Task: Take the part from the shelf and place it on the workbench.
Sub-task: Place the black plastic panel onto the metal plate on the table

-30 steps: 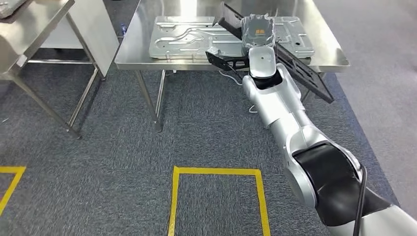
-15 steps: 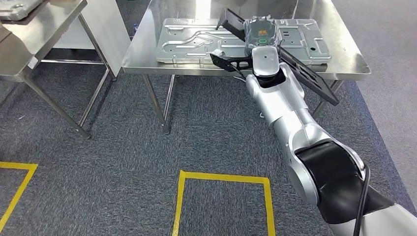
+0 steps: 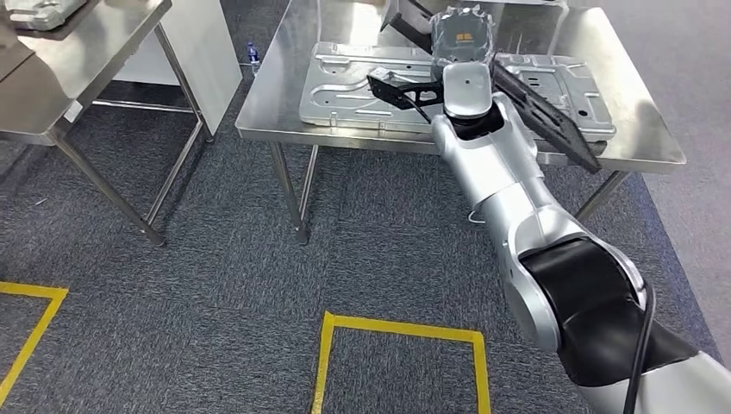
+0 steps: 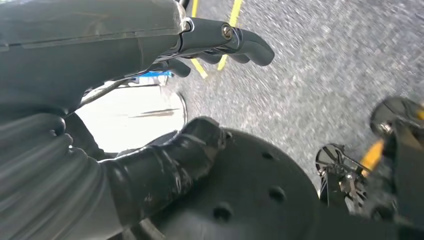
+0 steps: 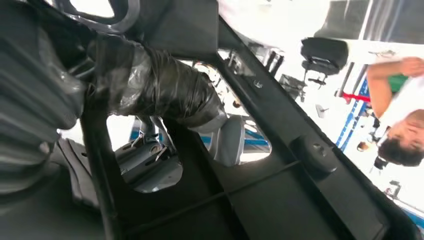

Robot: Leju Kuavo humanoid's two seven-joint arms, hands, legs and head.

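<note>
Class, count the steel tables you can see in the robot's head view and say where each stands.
2: the workbench ahead under the black part, and a second steel table at the far left. Others may lie out of frame.

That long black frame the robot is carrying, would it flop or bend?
Probably stiff: the black frame keeps a straight line past the right hand. Its open, ribbed build suggests it is light. Held near one end, it may swing or tip.

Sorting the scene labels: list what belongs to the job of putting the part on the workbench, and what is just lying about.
Belongs to the job:
- black plastic frame part, over the bench
- right hand, gripping the part
- steel workbench

Just lying about:
- stamped metal panel on the workbench
- second steel table to the left
- yellow floor tape
- person in the background
</note>
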